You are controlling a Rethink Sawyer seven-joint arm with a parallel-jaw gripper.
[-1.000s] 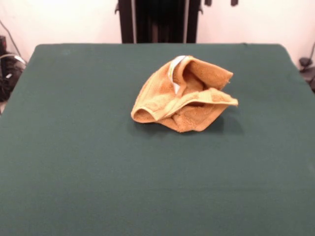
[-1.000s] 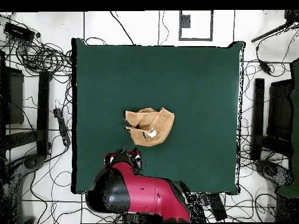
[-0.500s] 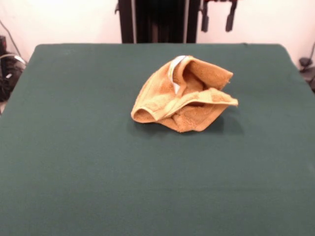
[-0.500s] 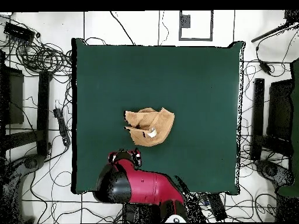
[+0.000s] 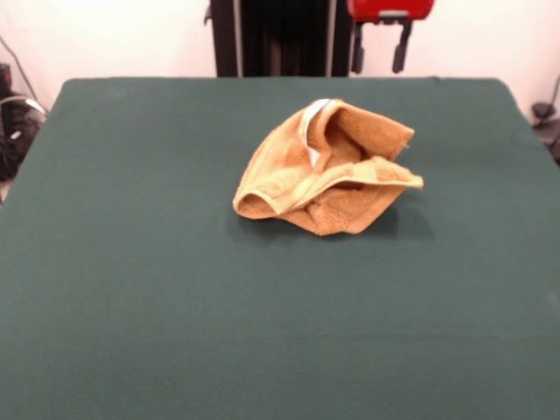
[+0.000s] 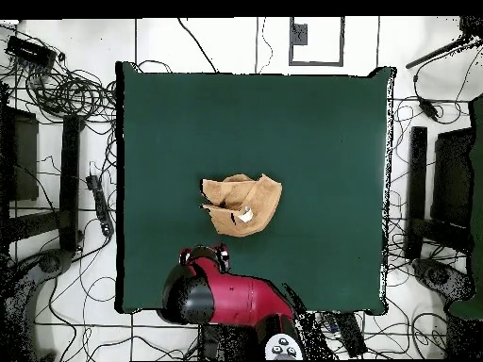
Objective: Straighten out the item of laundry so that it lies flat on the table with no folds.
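Note:
The item of laundry point(image 5: 328, 171) is an orange-tan terry towel crumpled into a heap near the middle of the dark green table point(image 5: 157, 289), with folds standing up and a small white label showing. In the overhead view the same towel point(image 6: 243, 204) lies bunched at the table point(image 6: 311, 132) centre. My gripper point(image 5: 379, 61) hangs open above the table's far edge, beyond the towel and a little to its right, holding nothing. From above, the gripper point(image 6: 206, 255) sits just below the towel with the red arm behind it.
Cables and stands point(image 6: 57, 85) crowd the floor around the table on all sides in the overhead view. A black pedestal column point(image 5: 284, 35) rises behind the table's far edge.
The gripper has come lower and slightly nearer the towel, so its red housing now shows in the front view. The towel has not moved.

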